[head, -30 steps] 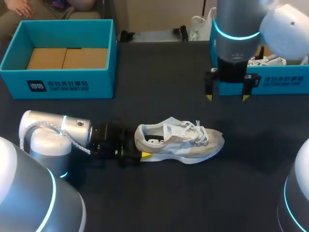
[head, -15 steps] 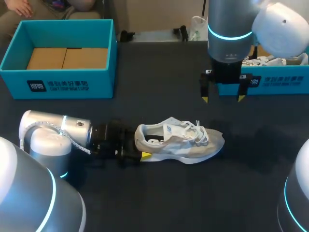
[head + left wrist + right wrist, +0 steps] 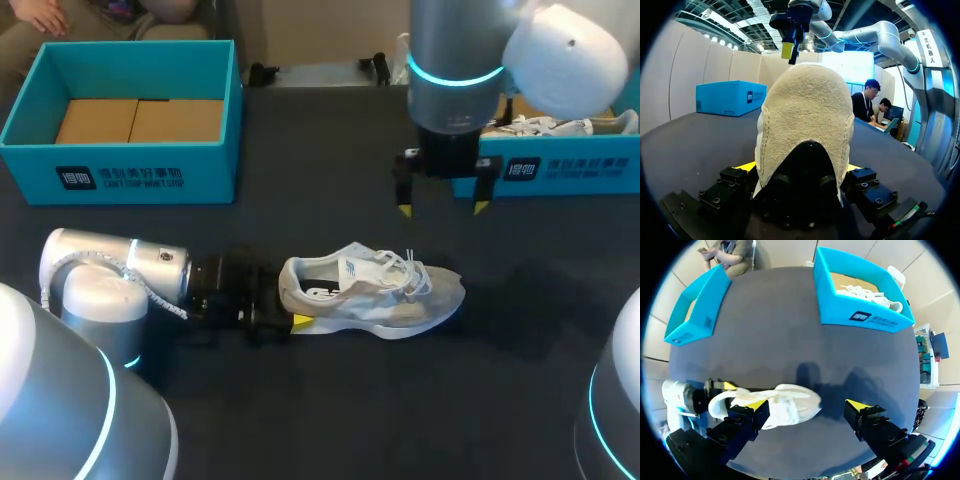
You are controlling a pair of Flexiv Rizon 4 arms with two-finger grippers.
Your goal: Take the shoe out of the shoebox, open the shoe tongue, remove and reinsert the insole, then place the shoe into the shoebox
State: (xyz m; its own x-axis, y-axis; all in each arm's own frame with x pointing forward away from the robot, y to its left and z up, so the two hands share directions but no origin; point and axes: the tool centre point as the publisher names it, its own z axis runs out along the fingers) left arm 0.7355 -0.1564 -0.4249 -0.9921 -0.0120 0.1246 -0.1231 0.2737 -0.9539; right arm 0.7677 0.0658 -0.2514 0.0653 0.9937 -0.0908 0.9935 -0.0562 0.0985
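Head view: the shoe (image 3: pixel 372 292) is laid on its sole on the table (image 3: pixel 330 420), its heel clamped by the left gripper (image 3: pixel 290 308); the right gripper (image 3: pixel 440 208) is held beyond the shoe, spread and empty. Left wrist view: the heel is pinched between 2 fingers (image 3: pixel 747 167). Right wrist view: the shoe is seen under wide-parted fingers (image 3: pixel 857 405).

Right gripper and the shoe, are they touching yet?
Apart. In the head view the right gripper hangs open, and bare table shows between its yellow tips and the shoe.
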